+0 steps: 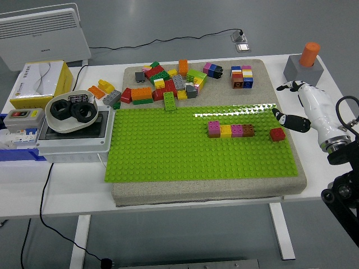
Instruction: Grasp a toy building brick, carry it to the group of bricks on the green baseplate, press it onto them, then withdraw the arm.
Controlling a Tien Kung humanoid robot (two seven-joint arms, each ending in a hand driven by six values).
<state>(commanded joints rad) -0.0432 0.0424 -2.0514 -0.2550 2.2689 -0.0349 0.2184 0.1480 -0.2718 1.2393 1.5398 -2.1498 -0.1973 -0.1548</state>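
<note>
Far left of counter (185,208): a yellow box (40,83), a grey switch box (22,119), and a white bowl (72,111) holding black rings, resting on a white case.
Loose bricks (165,84): a mixed-colour pile on the grey mat behind the baseplate, with a few spilled onto the counter to its left.
Green baseplate (196,144): lies flat on the grey mat, mid-counter.
Group of bricks (230,130): a short row, pink, yellow, pink, brown, standing on the baseplate's right half.
Red brick (277,134): sits alone on the baseplate near its right edge, just right of the row and apart from it.
Right robot hand (293,106): white with black fingertips, fingers spread and holding nothing, over the mat's right edge, just above and right of the red brick, not touching it.
Far right: an orange cylinder (309,54) on a grey block.
</note>
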